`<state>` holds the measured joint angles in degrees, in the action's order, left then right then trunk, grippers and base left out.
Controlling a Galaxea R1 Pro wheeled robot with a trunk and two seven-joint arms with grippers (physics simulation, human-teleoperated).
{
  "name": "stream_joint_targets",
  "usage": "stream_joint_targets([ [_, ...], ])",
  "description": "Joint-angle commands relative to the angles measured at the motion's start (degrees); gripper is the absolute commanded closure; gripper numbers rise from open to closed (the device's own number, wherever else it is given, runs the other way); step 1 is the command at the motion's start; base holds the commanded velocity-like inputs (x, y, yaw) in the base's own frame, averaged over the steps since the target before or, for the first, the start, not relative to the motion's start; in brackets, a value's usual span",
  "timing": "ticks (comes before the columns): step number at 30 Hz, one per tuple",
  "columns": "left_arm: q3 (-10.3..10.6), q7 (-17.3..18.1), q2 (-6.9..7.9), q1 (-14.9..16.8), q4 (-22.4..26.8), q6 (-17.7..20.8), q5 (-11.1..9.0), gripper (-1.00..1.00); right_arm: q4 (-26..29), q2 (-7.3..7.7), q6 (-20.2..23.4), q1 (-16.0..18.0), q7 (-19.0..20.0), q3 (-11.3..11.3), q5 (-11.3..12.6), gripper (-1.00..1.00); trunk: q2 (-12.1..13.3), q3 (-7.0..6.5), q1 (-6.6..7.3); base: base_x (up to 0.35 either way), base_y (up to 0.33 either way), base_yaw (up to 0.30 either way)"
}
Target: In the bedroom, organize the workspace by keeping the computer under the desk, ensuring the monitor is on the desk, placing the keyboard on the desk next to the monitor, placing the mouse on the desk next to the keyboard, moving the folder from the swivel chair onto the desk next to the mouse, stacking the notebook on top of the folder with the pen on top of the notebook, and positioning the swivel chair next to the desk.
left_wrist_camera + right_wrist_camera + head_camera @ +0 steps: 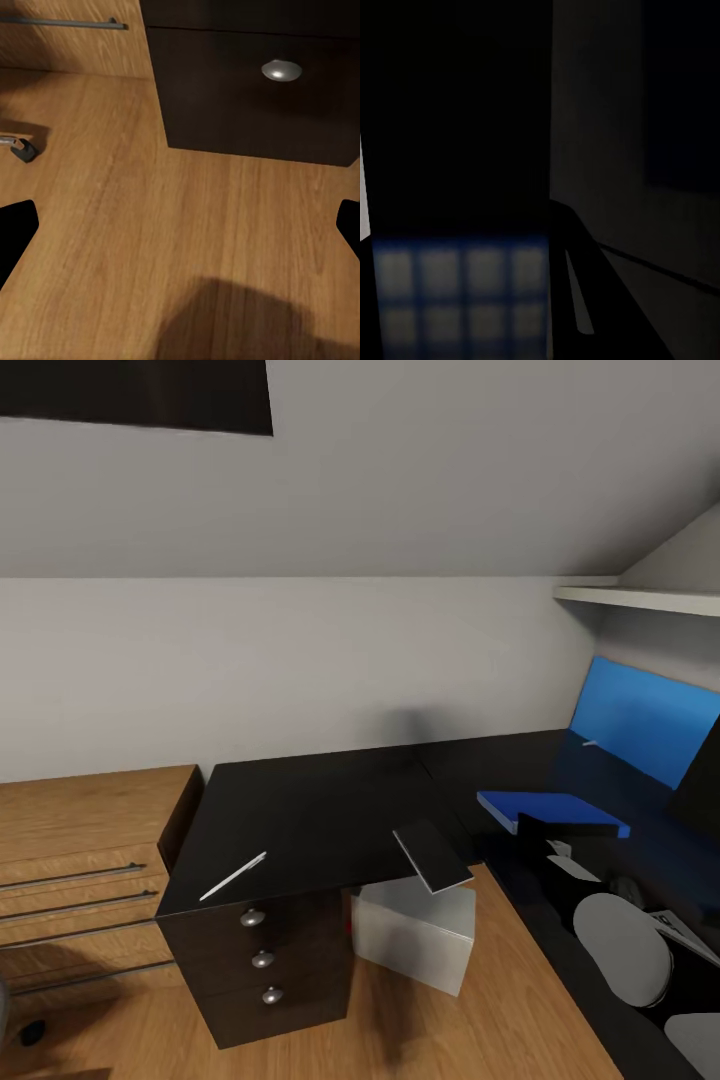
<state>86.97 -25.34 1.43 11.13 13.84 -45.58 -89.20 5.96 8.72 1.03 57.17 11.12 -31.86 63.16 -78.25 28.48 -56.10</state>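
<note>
From my head camera I look down on the glossy black L-shaped desk (300, 810) set into the room's corner. A thin white pen (233, 876) lies slanted near the front left edge of its top, and a small dark flat notebook (432, 856) sits at the front edge further right, tilted and overhanging the desk's lip. Directly under that overhang stands the grey box-shaped computer (415, 930) on the wooden floor (480, 1000), beside the desk's black drawer unit with three round metal knobs (262, 959). Above the right-hand wing my right gripper holds a flat blue folder (550, 810), with a bright blue panel (640, 725) standing behind it against the wall. A light wooden dresser with long bar handles (80, 860) touches the desk's left side.

My left wrist camera shows the left gripper (180, 225) with its dark fingertips (15, 229) spread wide at the frame's edges, holding nothing, hanging over bare floor in front of the drawer unit, well below the pen.

My right wrist camera is nearly black; the right gripper holds the folder.
</note>
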Motion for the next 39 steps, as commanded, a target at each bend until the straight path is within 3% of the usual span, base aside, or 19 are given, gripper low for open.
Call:
stream_joint_targets([
  [1, 0.49, -0.58, 0.06, 0.07, 0.19, -0.17, -0.1, -1.0, -0.07, 0.02, 0.09, 0.05, 0.25, 0.04, 0.56, 1.0, -0.04, 0.06, 0.0, 0.0, 0.0, 0.0],
  [7, 0.51, -0.66, -0.02, 0.09, 0.22, -0.23, -0.04, -1.0, -0.07, 0.04, 0.11, 0.05, 0.25, 0.04, 0.56, 1.0, -0.04, 0.06, 0.0, 0.0, 0.0, 0.0],
  [10, 0.4, -0.73, -0.03, 0.09, 0.21, -0.22, -0.07, -1.0, -0.07, 0.05, 0.11, 0.05, 0.28, 0.04, 0.56, 1.0, -1.24, 0.6, -0.66, 0.0, 0.0, 0.0],
  [39, 0.49, -0.59, 0.24, 0.09, 0.23, -0.21, -0.1, -1.0, -0.07, 0.67, 0.14, 0.05, -0.45, 0.04, 0.57, 1.0, -1.24, 0.6, -0.66, -0.006, -0.004, 0.0],
])
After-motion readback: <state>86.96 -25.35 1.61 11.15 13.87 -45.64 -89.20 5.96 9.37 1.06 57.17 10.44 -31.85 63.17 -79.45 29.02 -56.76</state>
